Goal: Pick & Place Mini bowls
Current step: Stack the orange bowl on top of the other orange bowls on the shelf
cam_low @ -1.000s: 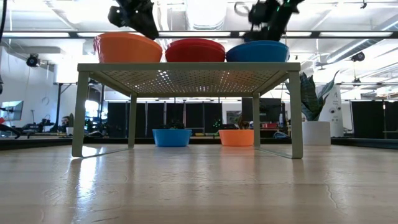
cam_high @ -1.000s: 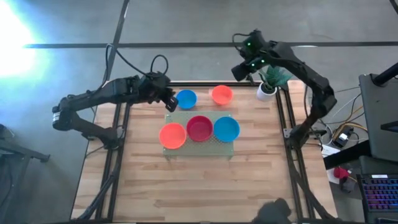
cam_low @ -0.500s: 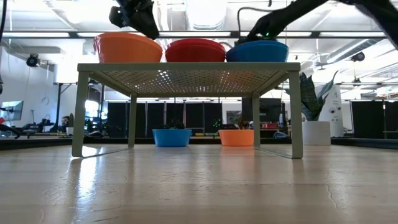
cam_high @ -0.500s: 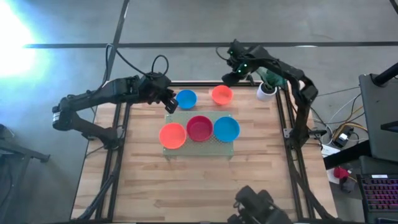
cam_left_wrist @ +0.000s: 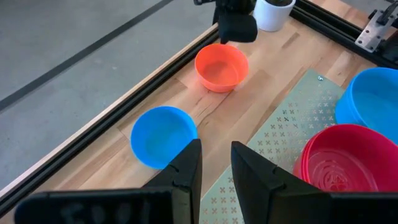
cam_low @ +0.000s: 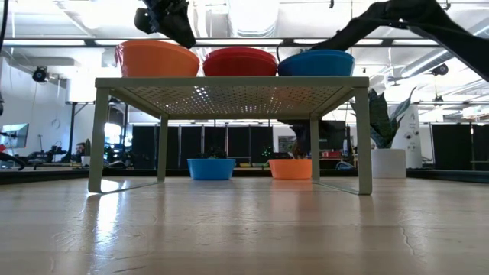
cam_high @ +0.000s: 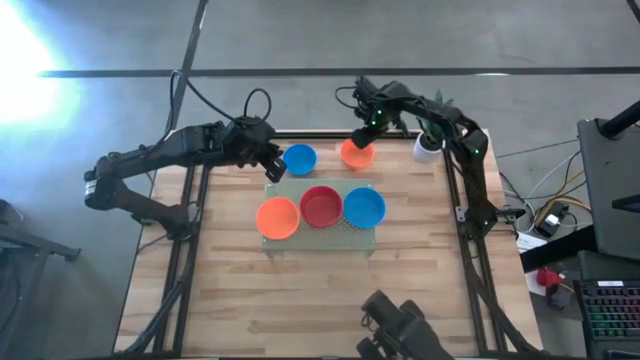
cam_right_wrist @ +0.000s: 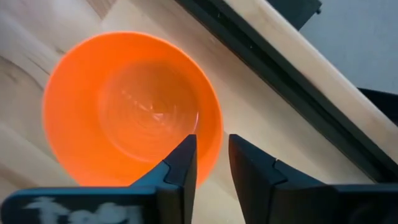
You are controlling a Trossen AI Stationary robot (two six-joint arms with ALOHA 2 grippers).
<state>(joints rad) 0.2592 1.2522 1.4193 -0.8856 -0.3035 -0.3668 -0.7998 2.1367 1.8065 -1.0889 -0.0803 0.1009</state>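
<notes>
Tabletop (cam_high: pixel 320 290) holds five mini bowls (cam_high: pixel 322 206): two orange, two blue, one red; both tools parted.

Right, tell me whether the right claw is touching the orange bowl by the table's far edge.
Cannot tell. In the right wrist view the right claw straddles the orange bowl rim, with no plain contact or gap.

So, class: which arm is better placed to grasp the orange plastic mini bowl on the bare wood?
Right. The right gripper sits over the orange plastic mini bowl, fingers straddling its rim; the left gripper is beside the blue plastic mini bowl.
</notes>
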